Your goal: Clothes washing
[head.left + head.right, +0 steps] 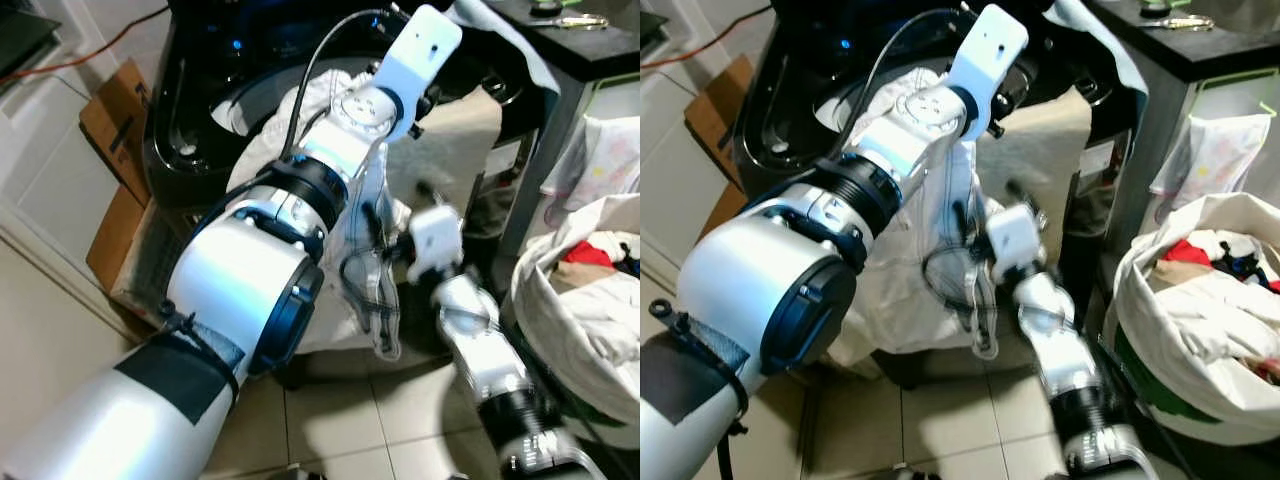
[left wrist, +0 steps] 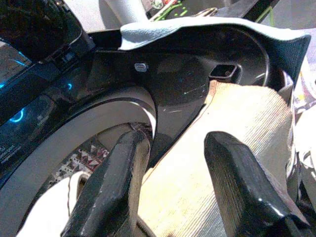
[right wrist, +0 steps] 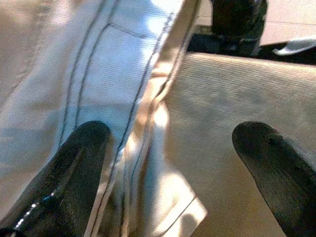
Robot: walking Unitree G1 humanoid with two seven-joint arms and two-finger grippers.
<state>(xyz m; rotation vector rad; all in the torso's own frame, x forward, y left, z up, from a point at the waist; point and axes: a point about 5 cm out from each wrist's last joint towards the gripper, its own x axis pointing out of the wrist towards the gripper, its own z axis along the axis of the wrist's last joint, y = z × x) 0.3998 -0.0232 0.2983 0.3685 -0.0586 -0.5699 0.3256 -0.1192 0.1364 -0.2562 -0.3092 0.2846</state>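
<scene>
The left end effector [image 2: 170,182] was open, reaching over the washer [image 1: 190,110] rim. Below it, a white garment [image 1: 910,290] hung half out of the drum. The right end effector [image 3: 173,168] was open against that garment. Loading appeared unfinished: the laundry bag [image 1: 1200,330] beyond the right end effector held more clothes.

Silver arms [image 1: 240,290] with black joint rings, black cable [image 1: 310,75], glossy black fingers [image 2: 111,192].

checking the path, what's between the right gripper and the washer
White cloth and a beige ribbed cloth hang over the washer rim, just ahead of the open right gripper, in its wrist view.
</scene>
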